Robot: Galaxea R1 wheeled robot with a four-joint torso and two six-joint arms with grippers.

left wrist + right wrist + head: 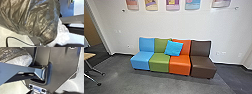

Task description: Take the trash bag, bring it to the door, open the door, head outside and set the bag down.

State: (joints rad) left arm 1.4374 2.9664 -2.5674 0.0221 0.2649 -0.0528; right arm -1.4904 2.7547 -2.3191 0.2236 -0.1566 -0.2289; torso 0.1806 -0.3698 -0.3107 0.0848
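From where I sit, the trash bag [37,18] looms large in my left wrist view, dark, shiny and deeply creased, with whitish see-through plastic [63,36] right beside it. Part of the same dark, crinkled plastic shows in my right wrist view too, close by the robot's jointed bar. I can't tell whether the left jaws are pinching the bag, spread or pressed together, and I can't tell how the right jaws stand either. In the left wrist view I also have a thin black cable [16,39] curving near the bag over a pale surface. Up in my head view, a row of four armless seats faces me along a white wall [224,25]: a light blue seat [142,60], a green seat [160,63], an orange seat [180,65] and a brown seat [203,67], side by side. A bright blue cushion [174,48] leans at a tilt against the backrests where green meets orange. Above the row I can make out the lower parts of five colourful posters [172,5]. Grey carpet [121,80] runs in front of the seats, and off to my left I see the corner of a wood-topped table [88,55] on slim metal legs.
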